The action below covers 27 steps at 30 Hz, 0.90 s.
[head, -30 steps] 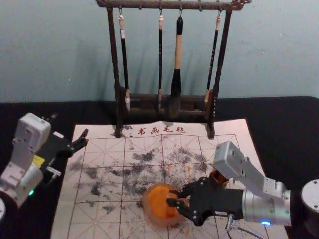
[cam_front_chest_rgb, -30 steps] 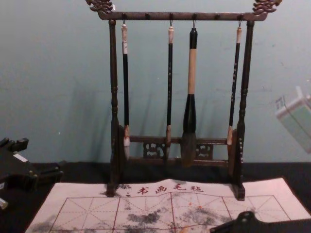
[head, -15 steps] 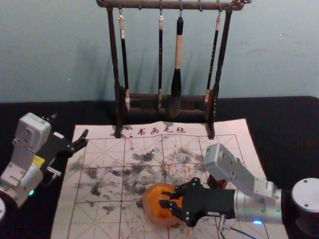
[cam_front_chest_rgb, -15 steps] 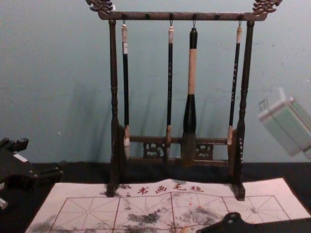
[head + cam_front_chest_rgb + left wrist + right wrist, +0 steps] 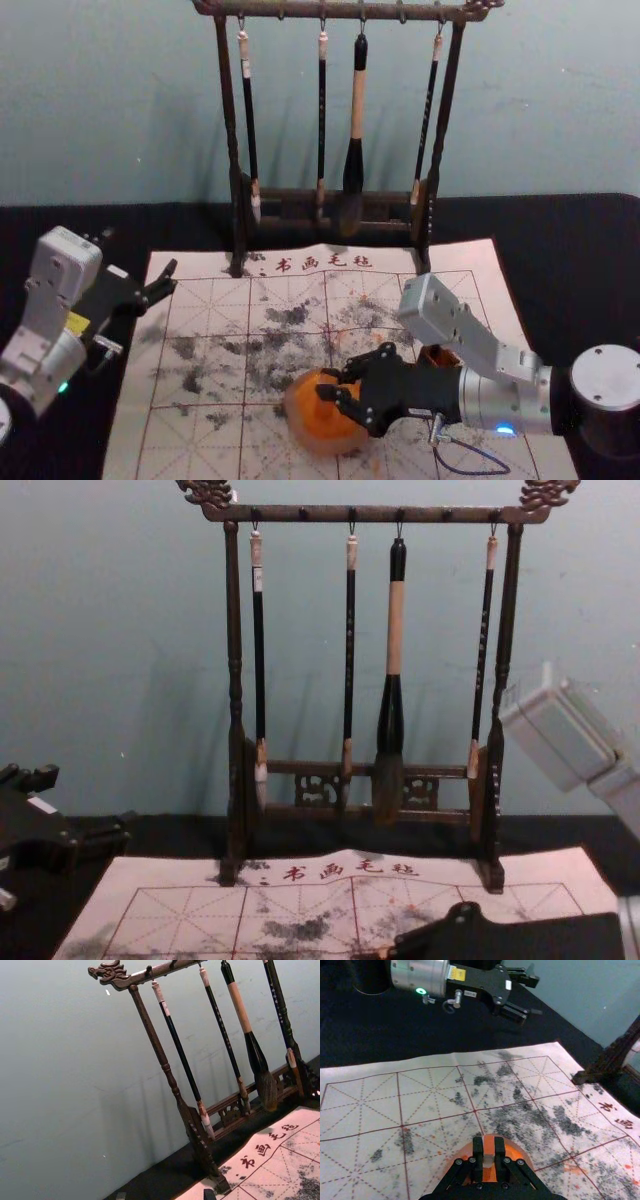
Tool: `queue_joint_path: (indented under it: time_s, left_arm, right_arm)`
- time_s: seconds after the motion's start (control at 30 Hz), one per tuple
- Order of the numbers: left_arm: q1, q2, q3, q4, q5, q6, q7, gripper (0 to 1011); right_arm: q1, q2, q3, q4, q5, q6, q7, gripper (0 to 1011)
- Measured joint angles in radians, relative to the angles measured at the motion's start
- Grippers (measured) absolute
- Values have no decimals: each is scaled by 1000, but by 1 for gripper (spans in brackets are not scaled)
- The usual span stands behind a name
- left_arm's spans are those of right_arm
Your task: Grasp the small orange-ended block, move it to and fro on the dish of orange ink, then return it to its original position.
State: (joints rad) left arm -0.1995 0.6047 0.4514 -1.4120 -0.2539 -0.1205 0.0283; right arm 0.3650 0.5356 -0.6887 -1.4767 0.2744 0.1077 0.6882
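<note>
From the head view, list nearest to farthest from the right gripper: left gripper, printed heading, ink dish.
1. Ink dish: right at the right gripper.
2. Printed heading: along the far edge of the mat.
3. Left gripper: off by the mat's far left corner.

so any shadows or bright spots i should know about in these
head view: faint shadows on the wall behind the rack, blue light glowing on the right arm; left wrist view: soft streaks of shadow beside the brushes; right wrist view: green light and metallic shine on the left arm; chest view: dim shadows behind the rack
</note>
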Motion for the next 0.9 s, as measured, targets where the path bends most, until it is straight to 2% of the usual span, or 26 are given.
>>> queue_joint_path:
  time_s: [0.43, 0.9]
  left_arm:
    - [0, 0, 0, 0, 0, 0, 0, 1001]
    - [0, 0, 0, 0, 0, 0, 0, 1001]
  right_arm:
    - [2, 2, 18, 14, -4, 13, -15, 94]
    - [-34, 45, 43, -32, 5, 27, -17, 94]
